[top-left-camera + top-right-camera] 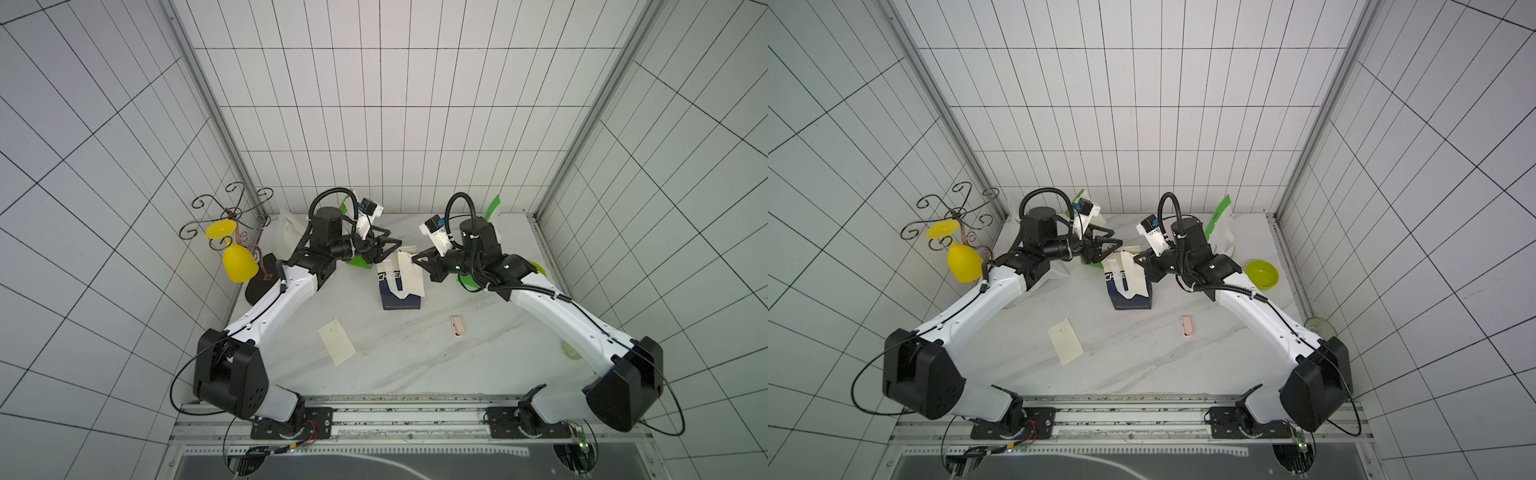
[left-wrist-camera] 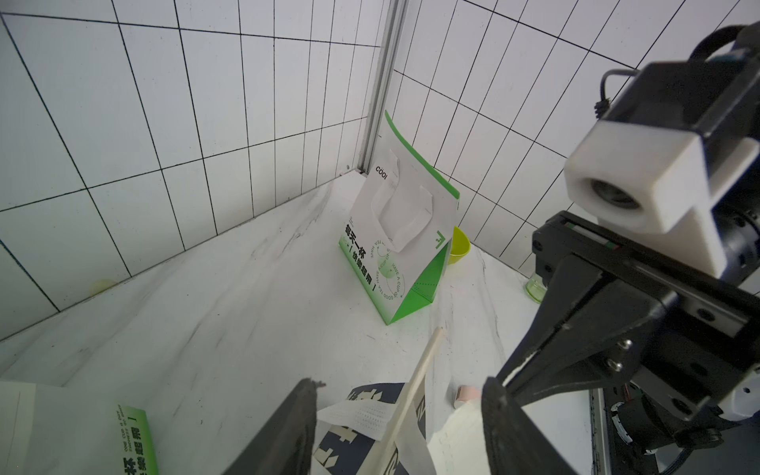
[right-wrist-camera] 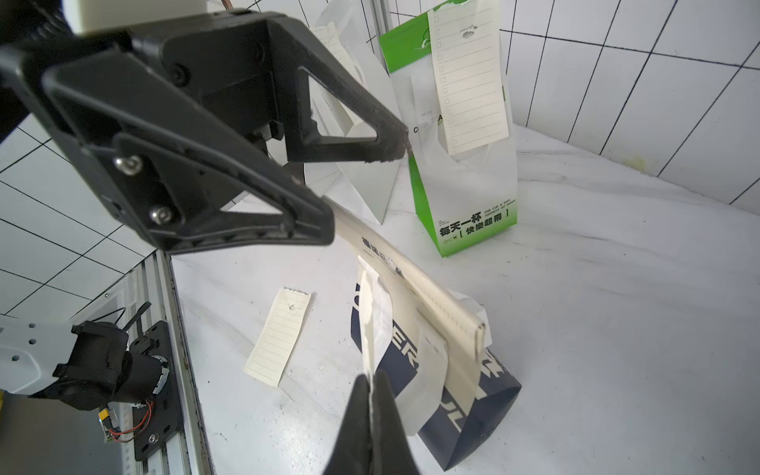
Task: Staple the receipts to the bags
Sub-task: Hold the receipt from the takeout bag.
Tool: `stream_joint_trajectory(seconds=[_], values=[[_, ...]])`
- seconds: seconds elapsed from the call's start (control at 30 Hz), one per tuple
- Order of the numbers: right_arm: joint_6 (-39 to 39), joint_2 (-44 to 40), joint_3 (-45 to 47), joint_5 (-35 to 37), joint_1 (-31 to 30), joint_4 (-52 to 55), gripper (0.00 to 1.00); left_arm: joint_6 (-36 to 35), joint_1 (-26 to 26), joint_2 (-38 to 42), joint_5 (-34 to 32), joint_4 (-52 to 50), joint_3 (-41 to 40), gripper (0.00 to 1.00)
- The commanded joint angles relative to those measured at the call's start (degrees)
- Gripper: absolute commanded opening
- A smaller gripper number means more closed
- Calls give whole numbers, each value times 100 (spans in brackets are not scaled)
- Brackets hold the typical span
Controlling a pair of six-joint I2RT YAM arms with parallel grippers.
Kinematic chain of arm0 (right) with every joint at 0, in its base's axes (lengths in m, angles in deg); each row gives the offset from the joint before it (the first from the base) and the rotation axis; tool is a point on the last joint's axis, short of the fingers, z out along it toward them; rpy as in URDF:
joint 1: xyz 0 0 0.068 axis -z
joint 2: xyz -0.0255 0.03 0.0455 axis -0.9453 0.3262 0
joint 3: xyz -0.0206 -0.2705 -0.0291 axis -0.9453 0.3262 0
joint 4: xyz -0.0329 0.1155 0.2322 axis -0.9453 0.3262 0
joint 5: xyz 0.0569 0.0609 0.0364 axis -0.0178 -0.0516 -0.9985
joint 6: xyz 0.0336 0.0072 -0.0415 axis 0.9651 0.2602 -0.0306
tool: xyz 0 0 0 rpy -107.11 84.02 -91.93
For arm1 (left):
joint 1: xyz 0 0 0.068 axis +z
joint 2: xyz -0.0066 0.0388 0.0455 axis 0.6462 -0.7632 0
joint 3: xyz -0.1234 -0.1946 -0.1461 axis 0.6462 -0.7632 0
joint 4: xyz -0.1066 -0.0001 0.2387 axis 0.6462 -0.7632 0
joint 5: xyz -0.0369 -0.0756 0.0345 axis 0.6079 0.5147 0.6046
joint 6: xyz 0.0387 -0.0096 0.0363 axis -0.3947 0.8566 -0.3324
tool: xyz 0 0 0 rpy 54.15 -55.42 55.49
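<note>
Two look done: green bag [image 3: 464, 181], white bag [image 3: 370, 197] wear receipts [image 3: 469, 82]. Right gripper [image 3: 372, 376] pinches receipt [image 3: 367, 312] on navy bag [image 3: 473, 427]; left gripper [image 2: 401, 382] wide. One loose receipt [image 1: 336, 340] unattached.

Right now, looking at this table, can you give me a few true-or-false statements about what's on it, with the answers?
1. The navy bag stands upright on the table. True.
2. The right pincer is wide open. False: it is shut on a receipt that lies over the navy bag.
3. A loose receipt lies on the table. True.
4. The bowl sits on the navy bag. False: it stands on the table beside the right arm.
5. A green-and-white bag has a lined receipt on its front. True.
</note>
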State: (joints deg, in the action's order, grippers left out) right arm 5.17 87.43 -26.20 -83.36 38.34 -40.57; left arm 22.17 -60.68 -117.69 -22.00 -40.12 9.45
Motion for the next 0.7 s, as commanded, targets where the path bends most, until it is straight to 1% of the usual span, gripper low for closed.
stream_joint_trajectory(seconds=[0.0, 0.2, 0.37, 0.5, 0.67], values=[[-160, 93, -687, 28, 39, -46, 0, -469, -132, -70, -10, -267, 237, 62], [-222, 160, -733, 166, 89, 25, 0, -655, -190, -191, -40, -414, 315, 62], [-231, 203, -725, 143, 160, -1, 0, -794, -221, -289, -53, -552, 416, 62], [-240, 282, -817, 103, 185, -23, 0, -950, -286, -392, -182, -707, 517, 62], [-232, 357, -881, 133, 189, -41, 0, -1076, -339, -470, -125, -791, 555, 60]])
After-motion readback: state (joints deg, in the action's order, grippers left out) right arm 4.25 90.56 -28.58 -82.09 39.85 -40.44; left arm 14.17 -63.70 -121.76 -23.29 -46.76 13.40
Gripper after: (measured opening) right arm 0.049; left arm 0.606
